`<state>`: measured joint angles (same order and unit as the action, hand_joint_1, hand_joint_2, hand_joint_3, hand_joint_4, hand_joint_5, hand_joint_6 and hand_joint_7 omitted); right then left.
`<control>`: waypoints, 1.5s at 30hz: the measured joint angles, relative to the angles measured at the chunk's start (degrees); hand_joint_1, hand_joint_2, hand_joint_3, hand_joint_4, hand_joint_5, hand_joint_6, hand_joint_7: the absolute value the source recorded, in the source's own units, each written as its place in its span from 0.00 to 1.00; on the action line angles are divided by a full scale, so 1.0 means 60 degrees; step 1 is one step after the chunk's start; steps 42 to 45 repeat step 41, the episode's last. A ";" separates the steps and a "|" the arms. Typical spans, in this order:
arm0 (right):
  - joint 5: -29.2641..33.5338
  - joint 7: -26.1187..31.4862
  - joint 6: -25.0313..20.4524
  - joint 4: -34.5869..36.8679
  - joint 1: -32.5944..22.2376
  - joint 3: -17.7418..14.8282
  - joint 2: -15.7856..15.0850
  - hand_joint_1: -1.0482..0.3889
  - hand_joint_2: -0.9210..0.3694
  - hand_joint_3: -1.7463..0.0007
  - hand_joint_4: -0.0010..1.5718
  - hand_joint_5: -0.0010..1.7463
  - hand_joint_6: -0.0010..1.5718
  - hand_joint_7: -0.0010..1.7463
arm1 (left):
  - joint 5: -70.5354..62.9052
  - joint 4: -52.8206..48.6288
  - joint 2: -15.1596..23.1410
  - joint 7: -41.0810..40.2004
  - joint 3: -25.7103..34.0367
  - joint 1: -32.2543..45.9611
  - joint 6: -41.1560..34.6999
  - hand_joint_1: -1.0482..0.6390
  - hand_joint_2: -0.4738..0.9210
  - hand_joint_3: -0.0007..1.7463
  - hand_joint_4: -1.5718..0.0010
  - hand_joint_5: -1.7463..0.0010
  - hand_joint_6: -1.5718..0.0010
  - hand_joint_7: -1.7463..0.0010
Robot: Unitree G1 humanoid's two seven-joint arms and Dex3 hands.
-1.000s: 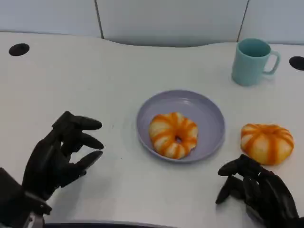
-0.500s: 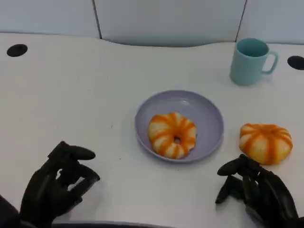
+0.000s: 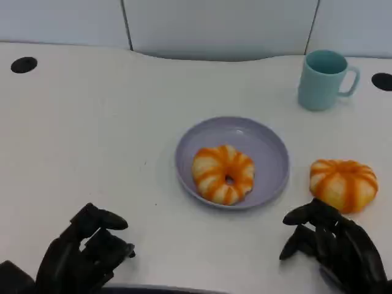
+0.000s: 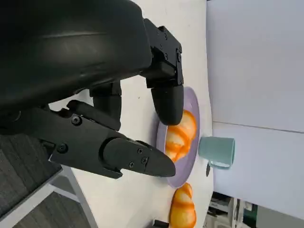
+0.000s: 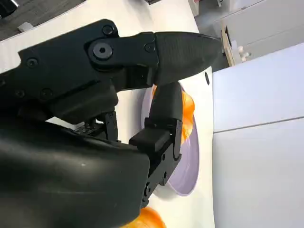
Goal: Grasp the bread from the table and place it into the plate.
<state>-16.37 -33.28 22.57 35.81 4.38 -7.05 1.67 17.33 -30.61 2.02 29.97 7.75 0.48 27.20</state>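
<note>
One bread (image 3: 223, 173) lies in the plate (image 3: 269, 147), another (striped orange) (image 3: 343, 184) sits on the table (image 3: 92, 122) just right of it, near the empty right hand (image 3: 334, 248), fingers apart like the left hand (image 3: 82, 257).

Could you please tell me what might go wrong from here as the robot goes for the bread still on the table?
The right hand sits just short of the loose bread, so a low reach might push it away. The plate already holds a bread, so the second could land on it and roll off.
</note>
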 measured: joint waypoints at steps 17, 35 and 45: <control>0.0020 0.0058 0.0184 0.0453 0.0274 -0.0225 -0.0153 0.46 0.00 0.78 0.40 0.87 0.37 0.63 | 0.0035 -0.0569 -0.0167 -0.0296 0.0192 -0.0522 0.0282 0.33 1.00 0.04 0.81 0.00 0.85 0.06; 0.0003 -0.0033 0.0576 0.0951 0.0503 -0.0339 -0.0158 0.44 0.00 0.79 0.41 0.84 0.41 0.57 | 0.0233 -0.0753 -0.0180 -0.0001 0.0343 -0.0646 0.0327 0.33 1.00 0.03 0.79 0.00 0.84 0.04; -0.0004 -0.0037 0.0560 0.0950 0.0505 -0.0344 -0.0159 0.45 0.00 0.79 0.41 0.84 0.41 0.56 | 0.0159 -0.0766 -0.0185 -0.0008 0.0342 -0.0649 0.0475 0.33 1.00 0.03 0.80 0.00 0.85 0.04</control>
